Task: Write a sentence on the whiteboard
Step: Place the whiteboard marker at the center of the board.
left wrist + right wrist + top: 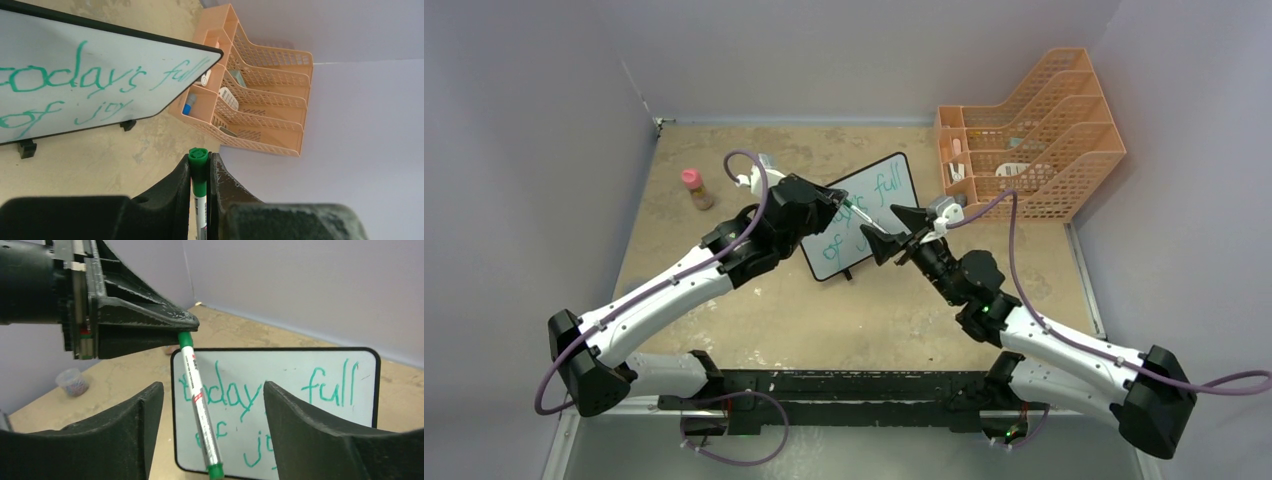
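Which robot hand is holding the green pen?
The left gripper: its fingers are shut on the green marker. The right gripper is wide open and grips nothing.

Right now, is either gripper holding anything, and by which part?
Left gripper pinches the green marker by one green end, at its fingertips; the barrel sticks out free. Right gripper is open, holding nothing.

On the whiteboard (75,75) — green handwriting, 2 lines: "today's full" above, "of joy" below. The left wrist view shows nearly all of it; in the right wrist view the lower line is partly covered. The marker (199,405) barrel has a red label — print too small to read.
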Available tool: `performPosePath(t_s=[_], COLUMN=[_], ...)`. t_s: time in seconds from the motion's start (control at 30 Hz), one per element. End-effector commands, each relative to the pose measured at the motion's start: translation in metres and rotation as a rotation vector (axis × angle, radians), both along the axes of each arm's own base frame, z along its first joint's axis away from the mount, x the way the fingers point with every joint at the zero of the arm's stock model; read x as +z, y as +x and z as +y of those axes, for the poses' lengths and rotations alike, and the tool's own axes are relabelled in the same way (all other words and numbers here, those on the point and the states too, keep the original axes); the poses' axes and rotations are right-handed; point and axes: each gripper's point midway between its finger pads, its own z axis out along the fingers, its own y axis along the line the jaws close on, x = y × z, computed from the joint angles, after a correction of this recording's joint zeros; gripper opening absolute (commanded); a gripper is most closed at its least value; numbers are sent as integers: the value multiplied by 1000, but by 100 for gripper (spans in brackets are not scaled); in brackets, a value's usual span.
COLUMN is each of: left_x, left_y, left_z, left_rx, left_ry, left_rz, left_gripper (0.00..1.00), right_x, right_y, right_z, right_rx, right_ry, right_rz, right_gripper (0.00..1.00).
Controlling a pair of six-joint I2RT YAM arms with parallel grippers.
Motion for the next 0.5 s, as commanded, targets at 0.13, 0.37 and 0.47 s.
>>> performPosePath(t_s=[0.13,0.37,0.47], left_x=[-16,-49,-59], left_y=[14,6,-1], left_z=[16,-7,-22], left_rx=[3,-290,-463], left_ry=[192,496,602], left_rz=[-57,-111,-152], left_gripper=[0,0,0], right_x=[21,26,31], right_y=[-25,-28,-26], right_z=[-3,-41,-64], right_rx=[97,-33,-128], right_ry=[23,39,52], right_rz=[73,122,134], right_gripper=[85,92,98])
